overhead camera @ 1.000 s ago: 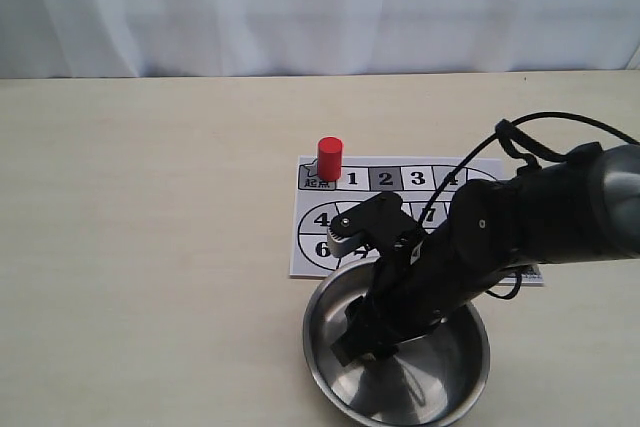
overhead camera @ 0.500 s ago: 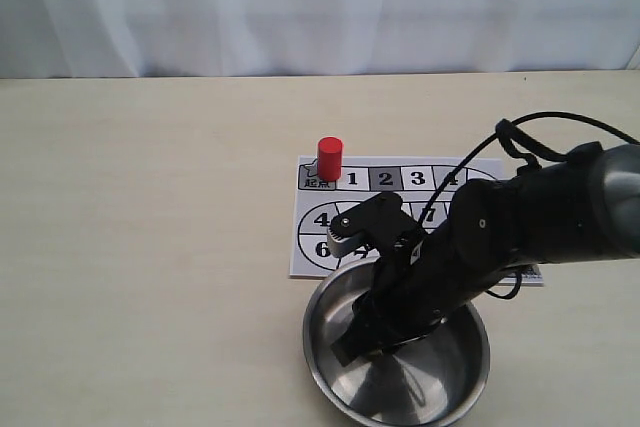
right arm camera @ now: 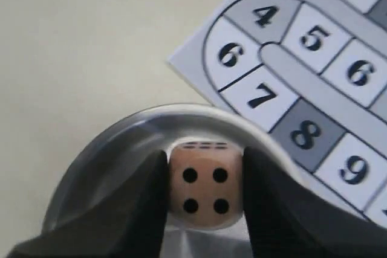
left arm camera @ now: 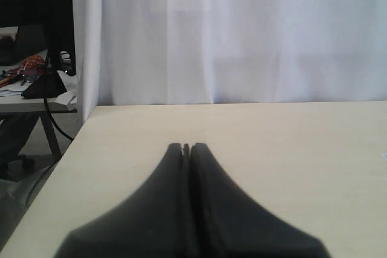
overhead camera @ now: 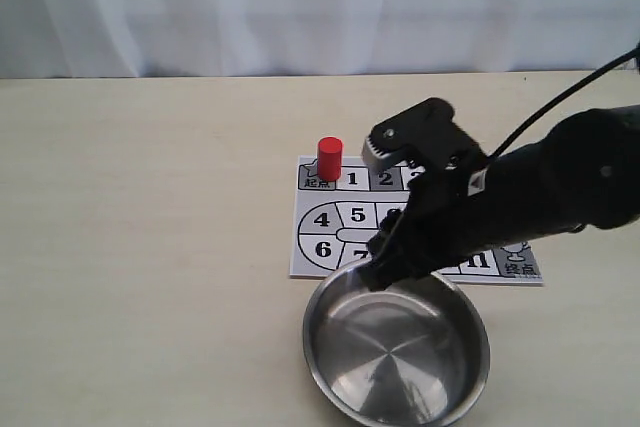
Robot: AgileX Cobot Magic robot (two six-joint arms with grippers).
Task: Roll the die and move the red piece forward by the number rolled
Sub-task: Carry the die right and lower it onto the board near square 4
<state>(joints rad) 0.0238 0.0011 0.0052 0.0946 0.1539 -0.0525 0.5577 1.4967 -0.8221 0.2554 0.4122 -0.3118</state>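
My right gripper [right arm camera: 204, 188] is shut on the beige die [right arm camera: 205, 184], whose four-pip face looks at the wrist camera. It holds the die above the far rim of the steel bowl [right arm camera: 91, 167]. In the exterior view the right gripper [overhead camera: 378, 275] hangs over the bowl's [overhead camera: 330, 387] back edge, and the die is hidden behind the fingers. The red piece [overhead camera: 329, 158] stands upright at the board's [overhead camera: 322, 245] start square, left of square 1. My left gripper [left arm camera: 187, 147] is shut and empty over bare table; the exterior view does not show it.
The paper board [right arm camera: 314, 58] with numbered squares lies behind the bowl, partly covered by my right arm [overhead camera: 540, 197]. A white curtain [overhead camera: 320, 7] closes the back. The left wrist view shows the table's far-left edge [left arm camera: 66, 149] and clutter beyond it.
My right gripper has risen out of the bowl with the die and moved back toward the board; the arm now crosses higher over the board. The red piece has not moved.
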